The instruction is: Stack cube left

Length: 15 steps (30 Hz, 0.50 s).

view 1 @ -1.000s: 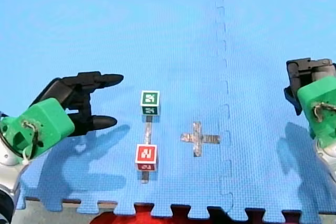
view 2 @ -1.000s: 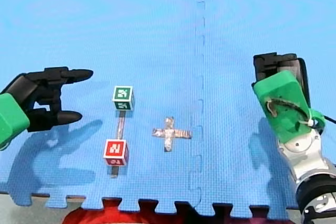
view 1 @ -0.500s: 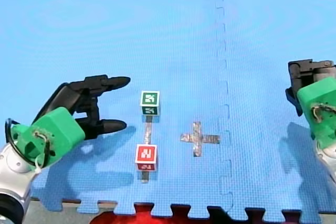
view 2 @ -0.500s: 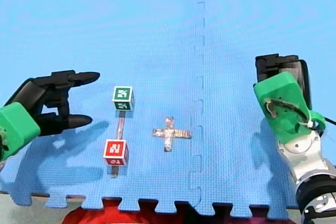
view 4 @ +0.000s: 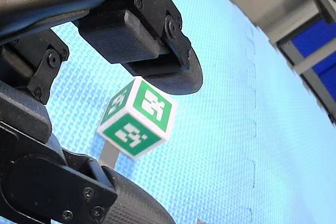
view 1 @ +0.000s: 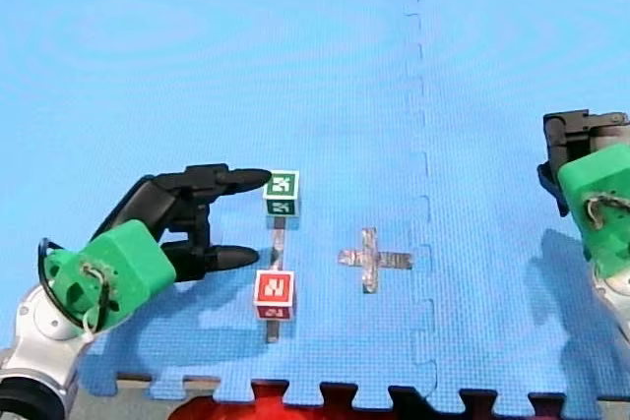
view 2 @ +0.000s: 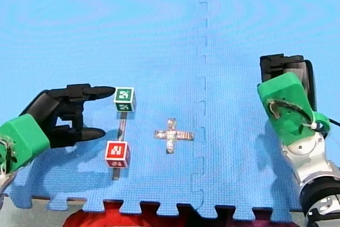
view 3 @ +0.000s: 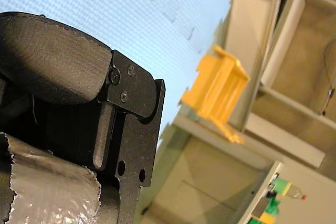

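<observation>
A green cube (view 1: 282,193) with a white pattern stands on the blue foam mat (view 1: 315,66), left of centre. A red cube (view 1: 275,294) stands just nearer the front edge, joined to it by a strip of silver tape (view 1: 279,243). My left hand (view 1: 246,218) is open just left of the green cube. Its upper fingertip (view 1: 258,178) reaches the cube's left edge, and I cannot tell whether it touches. In the second wrist view the green cube (view 4: 137,119) sits between the black fingers (view 4: 157,61), apart from them. My right hand (view 2: 282,70) hovers at the mat's right side.
A silver tape cross (view 1: 372,260) lies on the mat right of the cubes. A toothed seam (view 1: 421,145) runs front to back through the mat. The mat's front edge (view 1: 325,395) is close in front of the red cube. A yellow object (view 3: 218,95) stands beyond the mat.
My left hand has moved right, towards the green cube, until its upper fingertip reached the cube's side. Both cubes stay put, and the right hand has barely shifted.
</observation>
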Available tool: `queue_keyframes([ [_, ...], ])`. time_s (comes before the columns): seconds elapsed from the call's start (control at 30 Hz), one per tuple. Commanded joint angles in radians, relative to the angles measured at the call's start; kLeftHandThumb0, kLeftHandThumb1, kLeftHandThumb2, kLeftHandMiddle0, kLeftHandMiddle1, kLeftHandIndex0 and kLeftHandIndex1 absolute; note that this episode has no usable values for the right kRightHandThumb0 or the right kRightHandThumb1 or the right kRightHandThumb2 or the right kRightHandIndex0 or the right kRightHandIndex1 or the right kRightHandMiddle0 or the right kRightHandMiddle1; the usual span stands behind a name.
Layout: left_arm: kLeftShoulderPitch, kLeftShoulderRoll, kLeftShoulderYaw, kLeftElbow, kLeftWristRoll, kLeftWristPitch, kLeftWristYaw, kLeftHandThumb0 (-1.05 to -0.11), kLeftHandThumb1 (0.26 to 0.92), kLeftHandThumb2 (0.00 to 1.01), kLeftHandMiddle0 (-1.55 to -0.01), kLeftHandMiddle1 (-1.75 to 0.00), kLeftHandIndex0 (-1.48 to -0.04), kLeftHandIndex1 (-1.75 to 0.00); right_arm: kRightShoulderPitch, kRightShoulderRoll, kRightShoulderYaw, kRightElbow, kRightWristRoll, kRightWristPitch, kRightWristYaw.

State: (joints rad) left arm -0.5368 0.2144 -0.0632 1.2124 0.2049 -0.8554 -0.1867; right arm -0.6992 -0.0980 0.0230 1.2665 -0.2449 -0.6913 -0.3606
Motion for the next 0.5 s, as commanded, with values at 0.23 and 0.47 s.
queue_keyframes([
  [0.23,0.002,0.012,-0.016,-0.003,-0.003,0.047,-0.054,-0.798,0.702,0.0,-0.86,-1.75,-0.73,-0.01,-0.004,-0.001,-0.002,-0.004,0.004,-0.003,-0.002],
  [0.47,-0.011,0.053,-0.039,-0.041,0.011,0.105,-0.122,-0.808,0.681,0.0,-0.86,-1.75,-0.71,0.0,-0.003,0.003,-0.003,-0.008,0.006,-0.003,-0.002],
])
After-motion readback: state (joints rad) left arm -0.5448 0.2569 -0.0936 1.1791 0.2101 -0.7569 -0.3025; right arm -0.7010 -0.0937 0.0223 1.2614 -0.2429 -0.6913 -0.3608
